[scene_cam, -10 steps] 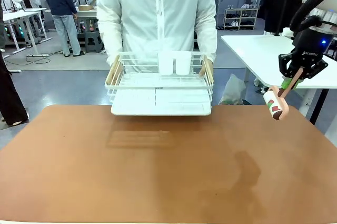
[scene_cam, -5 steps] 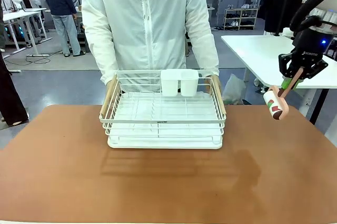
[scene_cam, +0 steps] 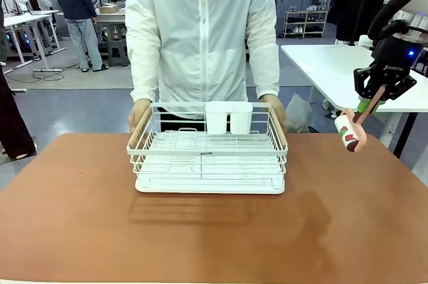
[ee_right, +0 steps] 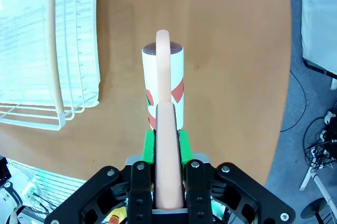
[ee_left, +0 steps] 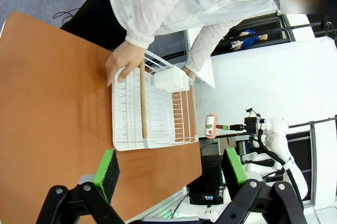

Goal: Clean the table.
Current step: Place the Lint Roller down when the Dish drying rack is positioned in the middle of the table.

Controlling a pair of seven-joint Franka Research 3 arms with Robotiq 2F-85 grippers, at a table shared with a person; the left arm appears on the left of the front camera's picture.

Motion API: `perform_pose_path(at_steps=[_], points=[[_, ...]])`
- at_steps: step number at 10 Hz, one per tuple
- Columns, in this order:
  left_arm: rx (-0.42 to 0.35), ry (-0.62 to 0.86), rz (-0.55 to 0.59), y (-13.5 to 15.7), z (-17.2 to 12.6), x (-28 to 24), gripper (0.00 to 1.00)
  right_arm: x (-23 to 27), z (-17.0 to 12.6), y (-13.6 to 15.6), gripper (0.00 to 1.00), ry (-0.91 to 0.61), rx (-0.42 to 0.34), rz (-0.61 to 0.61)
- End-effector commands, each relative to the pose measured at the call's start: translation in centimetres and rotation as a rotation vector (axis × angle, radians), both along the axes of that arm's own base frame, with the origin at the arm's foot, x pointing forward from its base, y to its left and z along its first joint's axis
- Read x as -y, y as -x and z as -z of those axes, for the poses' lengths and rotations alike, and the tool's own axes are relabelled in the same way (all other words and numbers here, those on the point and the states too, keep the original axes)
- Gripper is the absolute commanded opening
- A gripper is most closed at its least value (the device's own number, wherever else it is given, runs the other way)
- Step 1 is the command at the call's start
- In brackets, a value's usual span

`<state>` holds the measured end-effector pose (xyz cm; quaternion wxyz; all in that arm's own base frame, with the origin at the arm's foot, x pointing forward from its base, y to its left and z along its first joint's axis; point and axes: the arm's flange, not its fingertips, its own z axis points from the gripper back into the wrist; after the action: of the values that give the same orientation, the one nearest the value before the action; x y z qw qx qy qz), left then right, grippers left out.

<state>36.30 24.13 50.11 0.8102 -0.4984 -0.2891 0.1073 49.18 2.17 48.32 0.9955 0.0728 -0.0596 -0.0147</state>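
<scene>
White wire rack (scene_cam: 208,162) holds two cups (scene_cam: 228,117), one table (scene_cam: 214,230).

White lettering reading ROBOTIQ stands on the black body of the right gripper (scene_cam: 370,106); the rack's (scene_cam: 208,157) small tag is unreadable.

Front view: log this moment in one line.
right gripper: shut on pink-handled lint roller | person's hands: on white wire rack | reddish-brown table

The white wire rack (scene_cam: 208,157), carried tilted above the far edge a second ago, is now set level on the worktop (scene_cam: 80,217); the person's hands (scene_cam: 138,114) are still kept at its ends; the person's torso is drawn more upright.
</scene>
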Motion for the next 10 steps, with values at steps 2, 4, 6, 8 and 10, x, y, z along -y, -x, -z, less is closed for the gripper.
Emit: perform_pose_path(at_steps=[2,4,6,8,10], points=[[0.018,0.017,0.005,0.15,-0.13,-0.19,1.0,-0.3,-0.27,0.3,0.21,0.01,0.001,0.007],[0.018,0.017,0.005,0.15,-0.13,-0.19,1.0,-0.3,-0.27,0.3,0.21,0.01,0.001,0.007],[0.018,0.017,0.005,0.15,-0.13,-0.19,1.0,-0.3,-0.27,0.3,0.21,0.01,0.001,0.007],[0.018,0.017,0.005,0.15,-0.13,-0.19,1.0,-0.3,-0.27,0.3,0.21,0.01,0.001,0.007],[0.018,0.017,0.005,0.15,-0.13,-0.19,1.0,-0.3,-0.27,0.3,0.21,0.01,0.001,0.007]])
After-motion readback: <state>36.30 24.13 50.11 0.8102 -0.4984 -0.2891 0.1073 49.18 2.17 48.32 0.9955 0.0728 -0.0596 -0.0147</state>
